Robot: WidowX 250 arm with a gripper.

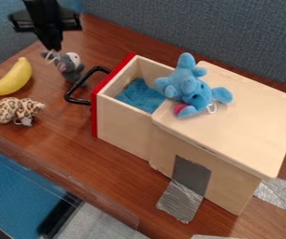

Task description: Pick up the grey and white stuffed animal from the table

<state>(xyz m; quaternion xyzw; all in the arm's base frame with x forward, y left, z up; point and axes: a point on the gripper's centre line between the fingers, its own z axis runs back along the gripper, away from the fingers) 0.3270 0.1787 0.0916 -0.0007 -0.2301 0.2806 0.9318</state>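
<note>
Drawer [124, 116] open, blue cloth [139, 95] inside; blue plush [189, 88] atop box [248, 121]; grey plush [70, 66] outside drawer, at gripper [56, 48], whether jaws are clamped on it, cannot tell.

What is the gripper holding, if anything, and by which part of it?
It cannot be told for certain: the gripper is right at the white string loop of the grey plush toy, but whether it grips the loop is unclear.
</note>
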